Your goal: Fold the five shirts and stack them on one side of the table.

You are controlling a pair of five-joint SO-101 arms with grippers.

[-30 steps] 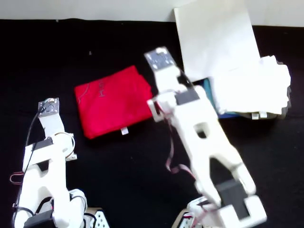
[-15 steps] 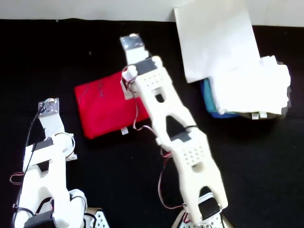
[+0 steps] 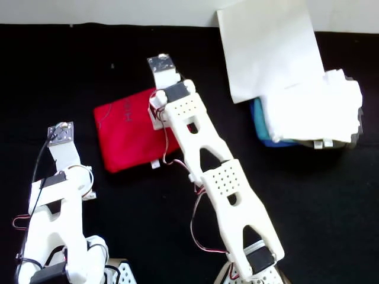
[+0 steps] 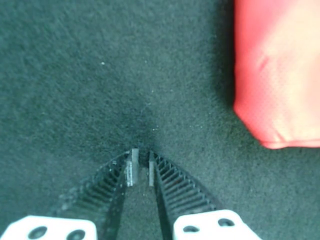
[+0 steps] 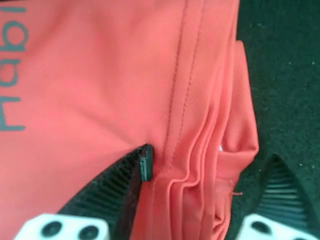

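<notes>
Your left hand (image 4: 141, 172), closed and empty, hangs over the bench (image 4: 75, 75) beside the folded red shirt (image 4: 280, 70); your right hand (image 5: 210, 164) stands open astride its layered edge, so pinching too few layers could spill the fold before the far stack (image 3: 311, 109).

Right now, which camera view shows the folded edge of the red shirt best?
The right wrist view: the red shirt is close, its stacked fold layers between the open fingers of the right claw. The high view gives its outline, partly under that arm; the left wrist view catches one corner.
</notes>
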